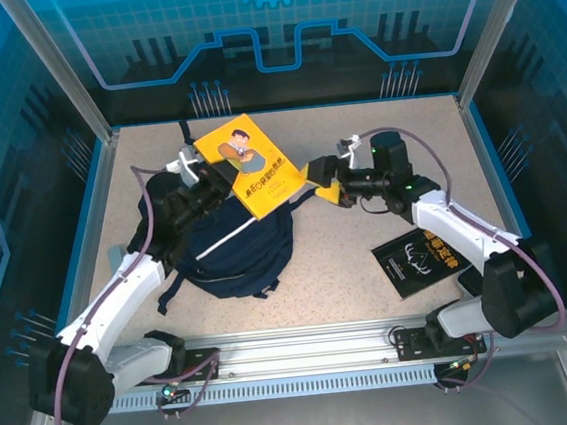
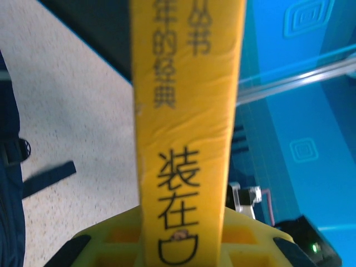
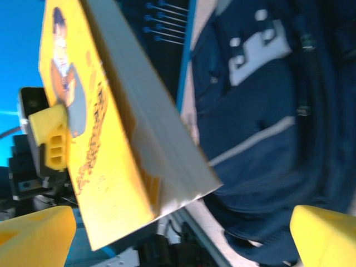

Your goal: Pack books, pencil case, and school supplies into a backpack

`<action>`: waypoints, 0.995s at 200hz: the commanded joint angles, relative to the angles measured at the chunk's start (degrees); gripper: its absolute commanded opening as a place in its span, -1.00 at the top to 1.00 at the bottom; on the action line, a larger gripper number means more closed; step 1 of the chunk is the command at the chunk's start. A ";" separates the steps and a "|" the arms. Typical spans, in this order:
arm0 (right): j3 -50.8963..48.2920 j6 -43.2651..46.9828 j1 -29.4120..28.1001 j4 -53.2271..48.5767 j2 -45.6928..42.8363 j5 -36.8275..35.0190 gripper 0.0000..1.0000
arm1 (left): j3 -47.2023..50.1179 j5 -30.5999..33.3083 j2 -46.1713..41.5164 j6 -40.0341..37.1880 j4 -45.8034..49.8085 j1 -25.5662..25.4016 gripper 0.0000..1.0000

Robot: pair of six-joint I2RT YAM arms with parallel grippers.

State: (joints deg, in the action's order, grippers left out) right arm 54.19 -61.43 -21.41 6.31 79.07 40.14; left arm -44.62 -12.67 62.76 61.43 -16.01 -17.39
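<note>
At the left of the table (image 1: pixel 356 135), the left gripper (image 1: pixel 199 172) is clamped on the left edge of the yellow book (image 1: pixel 252 163). In the left wrist view the book's yellow spine with dark print runs straight up from between the two yellow fingers (image 2: pixel 105 245), which press on it from both sides. The book is held off the table, tilted, cover up with a cartoon figure showing. In the top view its near edge overlaps the far end of the backpack (image 1: pixel 235 249). The backpack lies flat on the table just in front of the left arm. It is navy, with a white stripe (image 3: pixel 261 139) across it and a light grey patch (image 3: pixel 258 53) near its top. Whether its opening is unzipped cannot be told. To the right of the book, the right gripper (image 1: pixel 319 181) sits at the book's right corner with its fingers (image 3: pixel 33 231) spread wide. In the right wrist view the book's page edge lies in the space between them, and neither finger presses on it. Further right, near the right arm's base, the black book (image 1: pixel 418 257) with white emblem and orange lettering lies flat on the table, well apart from the backpack.
</note>
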 commanded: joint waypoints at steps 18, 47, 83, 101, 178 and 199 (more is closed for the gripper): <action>-0.76 -14.45 -6.84 19.92 4.40 -4.83 -1.00 | 0.24 9.59 -2.73 2.46 -2.34 0.33 0.81; -1.93 -22.50 -10.75 31.13 9.57 -7.75 -0.99 | 1.14 10.88 -2.81 5.38 -4.78 0.34 0.82; -3.10 -29.49 -13.51 42.41 15.12 -11.13 -0.99 | 2.67 11.84 -3.07 7.84 -7.35 0.34 0.83; -3.48 -30.84 -13.87 45.52 15.93 -12.47 -0.98 | 2.55 11.70 -3.39 8.15 -6.58 0.34 0.83; -5.34 -32.21 -14.90 48.49 16.03 -15.50 -0.13 | 3.22 11.91 -4.11 8.94 -5.29 0.34 0.82; -5.08 -32.53 -14.80 49.70 16.21 -15.61 0.10 | 3.57 11.78 -4.14 8.69 -4.63 0.34 0.82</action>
State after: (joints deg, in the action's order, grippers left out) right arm 49.39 -93.45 -35.55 51.55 95.02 25.71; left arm -41.08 -1.67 60.58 69.60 -16.16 -17.39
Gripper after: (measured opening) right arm 0.511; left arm 0.172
